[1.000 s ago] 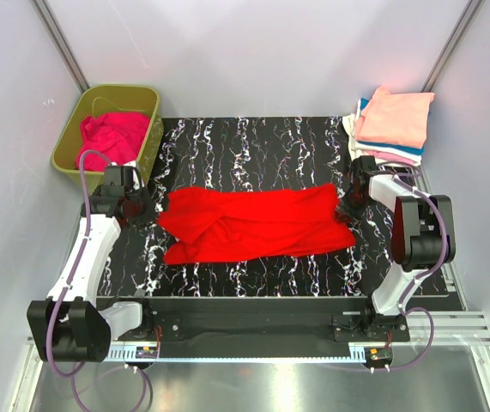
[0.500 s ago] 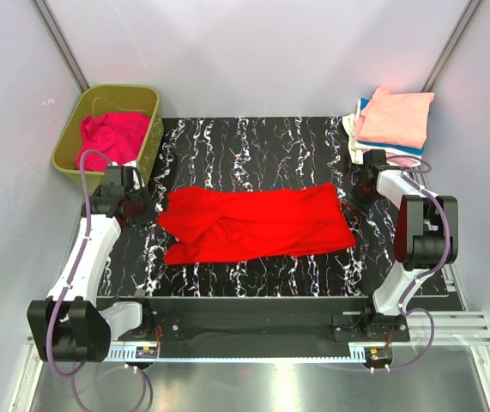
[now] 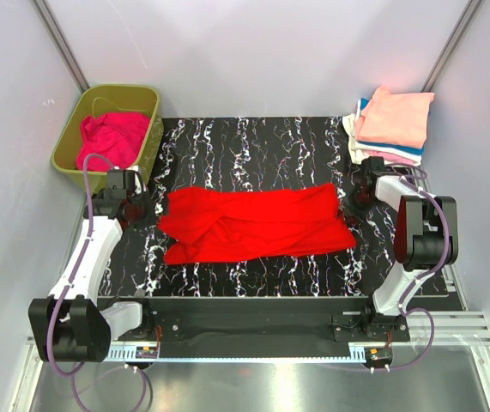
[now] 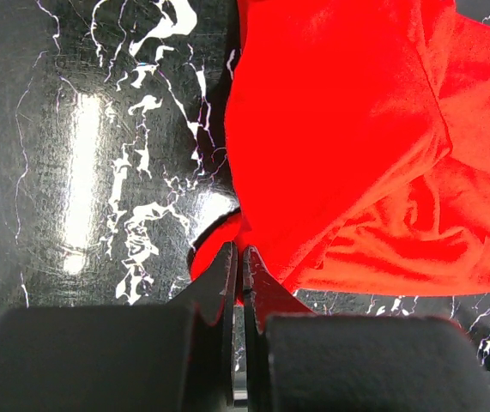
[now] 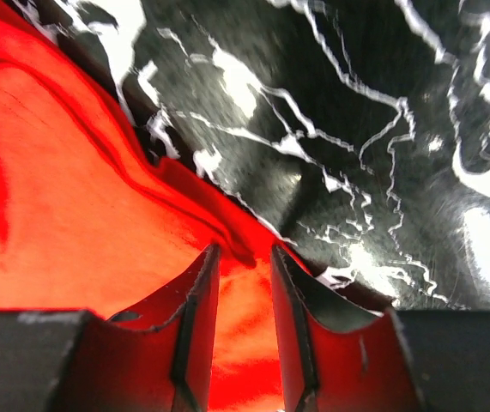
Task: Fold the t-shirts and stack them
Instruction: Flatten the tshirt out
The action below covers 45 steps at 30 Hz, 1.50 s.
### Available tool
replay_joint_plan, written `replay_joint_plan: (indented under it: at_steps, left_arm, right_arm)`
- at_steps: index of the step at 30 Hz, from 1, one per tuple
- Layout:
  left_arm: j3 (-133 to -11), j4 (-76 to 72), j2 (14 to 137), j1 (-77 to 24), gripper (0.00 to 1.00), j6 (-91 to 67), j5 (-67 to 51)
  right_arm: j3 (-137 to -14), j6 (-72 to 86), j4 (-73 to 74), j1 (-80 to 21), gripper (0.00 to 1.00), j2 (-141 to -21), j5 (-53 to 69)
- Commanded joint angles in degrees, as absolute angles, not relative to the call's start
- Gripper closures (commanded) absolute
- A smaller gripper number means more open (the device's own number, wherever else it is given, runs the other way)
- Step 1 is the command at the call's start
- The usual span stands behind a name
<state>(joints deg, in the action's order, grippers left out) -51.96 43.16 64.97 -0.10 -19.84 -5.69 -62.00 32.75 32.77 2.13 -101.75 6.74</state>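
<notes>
mid-fold on the red shirt (image 3: pixel 257 225): left gripper (image 4: pixel 239 251) pinches its left edge, right gripper (image 5: pixel 243 251) hangs spread over the right edge and likely needs a fresh grip next.

T-shirt (image 3: pixel 257 223) on table (image 3: pixel 253 146) btwn left end effector (image 4: pixel 238 257) & right end effector (image 5: pixel 243 257); tub (image 3: pixel 150 129) far-left, stack (image 3: pixel 395 120) far-right

Lab cell: bare white walls (image 3: pixel 253 51)
</notes>
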Motion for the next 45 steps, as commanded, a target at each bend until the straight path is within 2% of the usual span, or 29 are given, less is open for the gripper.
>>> replay_joint_plan:
  at_steps: [1, 26, 31, 35, 41, 45]
  left_arm:
    - [-52.0, 40.7, 64.4, -0.1, 1.00, -18.9, -5.9]
    - [-51.7, 40.1, 65.2, 0.0, 1.00, -18.5, -6.0]
    - [-51.7, 40.0, 65.4, -0.1, 1.00, -18.5, -6.0]
    - [-51.7, 40.0, 65.4, -0.1, 1.00, -18.5, -6.0]
    - [-51.7, 40.1, 65.3, -0.1, 1.00, -18.5, -5.6]
    - [-52.4, 41.0, 63.5, -0.1, 1.00, -19.1, -4.8]
  right_arm:
    - [-60.6, 32.2, 30.7, 1.9, 0.62, -99.6, 8.8]
    - [-63.8, 31.9, 31.4, 1.9, 0.67, -99.3, 11.8]
    - [-63.3, 32.2, 30.5, 1.8, 0.79, -99.5, 13.3]
    - [-62.9, 32.0, 29.8, 1.8, 1.00, -99.6, 14.3]
    - [-61.7, 32.2, 29.0, 1.8, 1.00, -98.4, 14.9]
    - [-62.7, 33.1, 30.9, 1.8, 1.00, -93.6, 16.0]
